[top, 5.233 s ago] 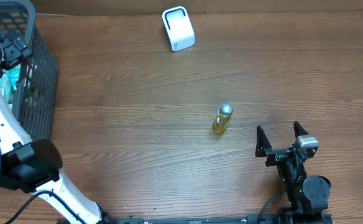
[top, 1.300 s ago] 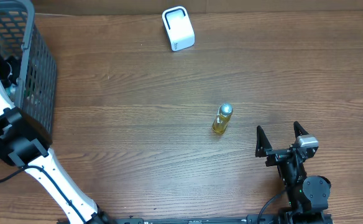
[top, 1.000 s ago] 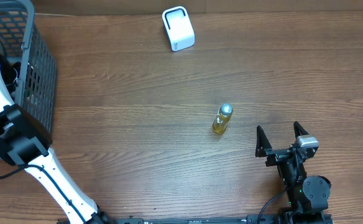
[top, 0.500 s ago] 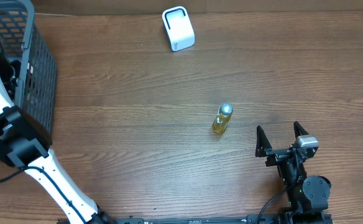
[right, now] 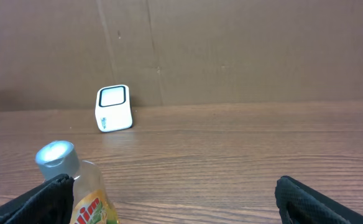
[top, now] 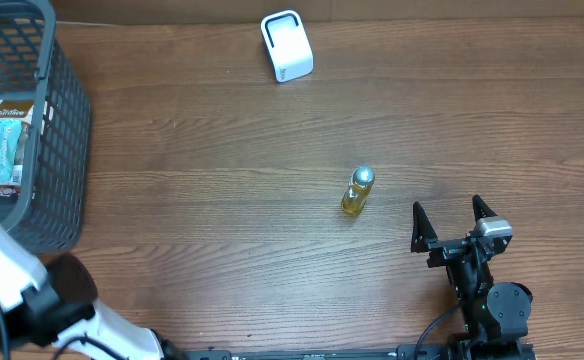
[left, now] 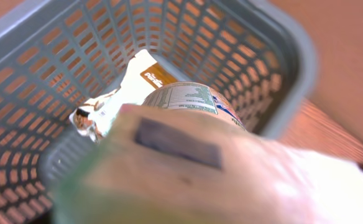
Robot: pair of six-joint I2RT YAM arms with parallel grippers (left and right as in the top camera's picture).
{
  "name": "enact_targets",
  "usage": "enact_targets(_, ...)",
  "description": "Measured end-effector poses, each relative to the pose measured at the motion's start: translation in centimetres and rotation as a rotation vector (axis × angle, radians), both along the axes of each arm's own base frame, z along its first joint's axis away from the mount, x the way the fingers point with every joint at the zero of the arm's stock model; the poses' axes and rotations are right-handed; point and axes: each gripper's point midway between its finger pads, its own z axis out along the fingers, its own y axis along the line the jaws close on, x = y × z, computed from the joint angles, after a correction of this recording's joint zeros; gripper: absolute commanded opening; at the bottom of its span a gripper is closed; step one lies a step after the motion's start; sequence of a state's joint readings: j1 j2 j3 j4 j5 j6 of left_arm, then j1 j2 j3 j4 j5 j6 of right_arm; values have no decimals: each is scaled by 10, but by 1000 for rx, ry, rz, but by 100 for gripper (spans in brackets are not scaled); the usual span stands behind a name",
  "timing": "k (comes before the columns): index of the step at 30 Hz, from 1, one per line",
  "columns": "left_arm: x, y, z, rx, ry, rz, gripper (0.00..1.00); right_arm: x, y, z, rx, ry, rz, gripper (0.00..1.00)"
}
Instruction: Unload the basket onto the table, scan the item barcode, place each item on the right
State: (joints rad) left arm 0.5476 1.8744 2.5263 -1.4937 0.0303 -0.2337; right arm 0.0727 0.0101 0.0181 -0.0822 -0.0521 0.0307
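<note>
Overhead, the packet [top: 0, 142] sits within the grey basket [top: 67, 130] at the table's [top: 222, 230] left edge. Its long axis runs away from the robot, with the brown header end toward the far side and the blue printed part nearer. Whether it lies on the basket floor or is raised cannot be told. The white left arm [top: 7, 285] crosses the near-left corner. In the left wrist view a blurred mass right at the lens hides the left gripper's fingers, so whether they are closed on anything cannot be told; behind it show the basket mesh and a nutrition label. The white scanner [top: 286, 45] stands at the far edge, well apart from the basket, its window facing the robot in the right wrist view. To the right of both stands a yellow bottle [top: 357, 192], upright with a silver cap. Near it, the right gripper [top: 446, 206] holds its fingers spread wide and empty.
</note>
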Motion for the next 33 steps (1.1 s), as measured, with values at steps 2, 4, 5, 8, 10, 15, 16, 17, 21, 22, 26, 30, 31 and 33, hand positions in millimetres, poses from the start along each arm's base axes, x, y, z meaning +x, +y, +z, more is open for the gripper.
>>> enact_targets(2,-13,-18,10,-6,-3,-23,47,0,0,0,0,0,0,100)
enact_targets(4,-23,-39,15,-17,8,-59,46,0,0,0,0,0,0,100)
enact_targets(5,-26,-50,15,-26,16,-80,46,0,0,0,0,0,0,100)
enact_targets(8,-32,-80,15,-48,44,-149,44,0,0,0,0,0,0,100)
enact_targets(10,-31,-105,15,-54,57,-214,43,0,0,0,0,0,0,100)
enact_targets(15,-18,-164,10,-62,76,-388,43,0,0,0,0,0,0,100)
enact_targets(16,-16,-179,6,-66,91,-432,43,0,0,0,0,0,0,100)
enact_targets(17,-15,-191,1,-72,107,-463,43,0,0,0,0,0,0,100)
enact_targets(21,-11,-236,-18,-98,169,-568,43,0,0,0,0,0,0,100)
enact_targets(22,-10,-247,-23,-104,182,-591,41,0,0,0,0,0,0,100)
enact_targets(26,0,-290,-48,-117,224,-678,41,0,0,0,0,0,0,100)
enact_targets(30,2,-335,-89,-120,292,-737,42,0,0,0,0,0,0,100)
enact_targets(31,2,-344,-101,-119,311,-745,42,0,0,0,0,0,0,100)
enact_targets(33,-2,-364,-127,-121,353,-763,42,0,0,0,0,0,0,100)
